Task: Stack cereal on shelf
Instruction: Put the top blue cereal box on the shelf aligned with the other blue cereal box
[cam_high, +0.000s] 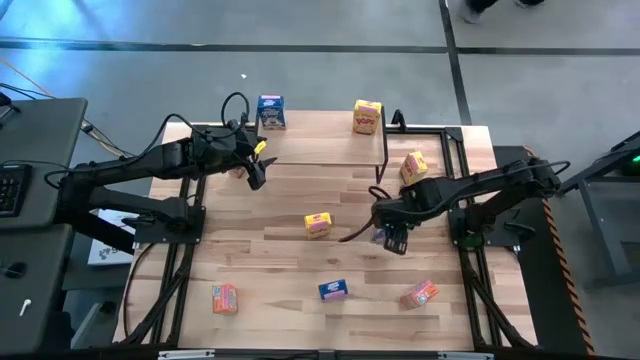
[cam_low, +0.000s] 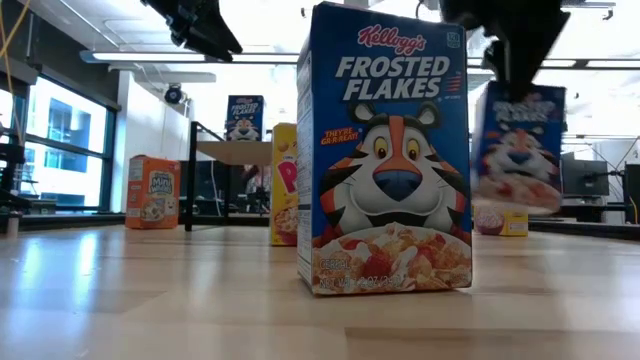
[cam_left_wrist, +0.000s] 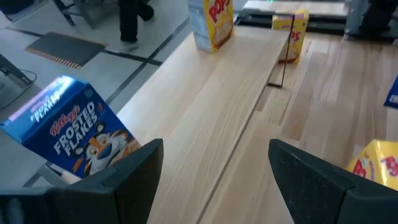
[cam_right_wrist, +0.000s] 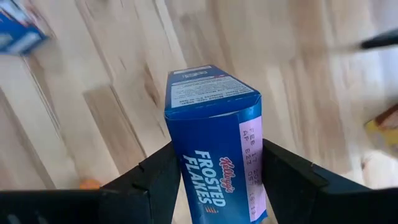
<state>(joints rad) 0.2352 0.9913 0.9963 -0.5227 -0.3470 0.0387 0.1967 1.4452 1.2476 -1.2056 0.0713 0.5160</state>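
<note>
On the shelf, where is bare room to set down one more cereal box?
The shelf top is bare between the blue box at its left end and the yellow box near its right end. The right gripper holds a blue box. The left gripper hovers open beside the shelf's left part.

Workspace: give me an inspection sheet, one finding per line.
Surface: slatted tabletop, bare wood between the boxes.
Job's things: shelf carries a blue box and a yellow box; the tabletop holds two yellow boxes, three orange boxes and another blue box.
Clutter: nothing seen.
Grippers: left end effector open, by the shelf's front edge; right end effector shut on a Frosted Flakes box, lifted off the tabletop.
Cables: black loop on the left arm.
Surroundings: person's shoes on the floor.
</note>
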